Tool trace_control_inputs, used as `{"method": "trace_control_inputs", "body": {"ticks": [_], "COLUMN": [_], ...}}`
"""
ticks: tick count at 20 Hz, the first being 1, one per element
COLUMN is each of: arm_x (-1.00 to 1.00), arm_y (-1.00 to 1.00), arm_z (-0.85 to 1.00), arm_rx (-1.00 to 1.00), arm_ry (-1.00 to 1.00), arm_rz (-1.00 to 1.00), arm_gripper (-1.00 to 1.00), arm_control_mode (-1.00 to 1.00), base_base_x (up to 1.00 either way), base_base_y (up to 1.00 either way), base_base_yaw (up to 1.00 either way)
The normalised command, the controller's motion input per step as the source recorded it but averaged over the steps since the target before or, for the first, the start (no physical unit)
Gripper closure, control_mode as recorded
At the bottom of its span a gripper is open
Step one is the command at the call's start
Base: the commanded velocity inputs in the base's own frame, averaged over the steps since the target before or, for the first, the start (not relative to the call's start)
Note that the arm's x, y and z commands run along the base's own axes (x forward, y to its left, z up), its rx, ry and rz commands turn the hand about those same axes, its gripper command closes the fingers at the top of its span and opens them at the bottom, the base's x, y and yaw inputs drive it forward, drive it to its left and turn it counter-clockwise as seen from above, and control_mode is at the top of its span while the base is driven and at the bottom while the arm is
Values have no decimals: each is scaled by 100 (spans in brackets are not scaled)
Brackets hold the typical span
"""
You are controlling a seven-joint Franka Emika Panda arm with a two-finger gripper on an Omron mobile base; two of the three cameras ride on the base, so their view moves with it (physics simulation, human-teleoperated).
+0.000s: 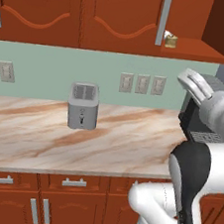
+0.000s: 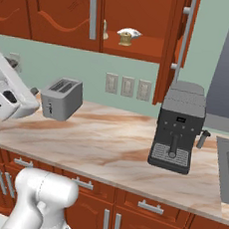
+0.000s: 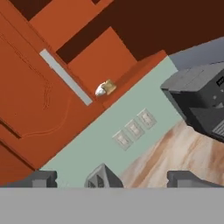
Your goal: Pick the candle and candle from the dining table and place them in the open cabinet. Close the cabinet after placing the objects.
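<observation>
The two candles sit on the bottom shelf of the open cabinet (image 2: pixel 143 45). The squat tan-yellow candle (image 2: pixel 125 38) stands upright, with the pale cream candle (image 2: pixel 132 33) apart from it at the shelf's left end. Only the tan candle shows in the left base view and in the hand view, beside a white object (image 3: pixel 100 90). The cabinet door (image 2: pixel 179 48) stands swung out, edge-on. My gripper (image 3: pixel 113 179) is open and holds nothing, well below and away from the shelf. The dining table is out of view.
Below the cabinet runs a marble counter (image 1: pixel 119 145) with a grey toaster (image 1: pixel 83 105) and a dark coffee machine (image 2: pixel 177 130). Three wall outlets (image 2: pixel 127 86) sit on the green backsplash. A sink edge (image 2: pixel 228 168) is at the far right.
</observation>
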Motion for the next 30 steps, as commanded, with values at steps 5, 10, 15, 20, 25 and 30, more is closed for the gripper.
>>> {"method": "trace_control_inputs", "body": {"ticks": [5,10,15,20,25,30], "arm_x": [-82,-68,-60,-58,-20,3], "arm_y": [-33,-40,-36,-33,-37,-43], "arm_z": [0,0,3,13,6,0], "arm_rx": [32,29,27,20,7,3], "arm_ry": [0,0,0,0,-3,-3], "arm_rz": [0,0,0,0,0,0], "arm_gripper": [-100,-100,-100,-100,-100,-100], "arm_control_mode": [-100,-100,-100,-100,-100,-100], "base_base_x": [0,0,0,0,0,0], "base_base_y": [0,0,0,0,0,0], "base_base_yaw": [0,0,0,0,0,0]}}
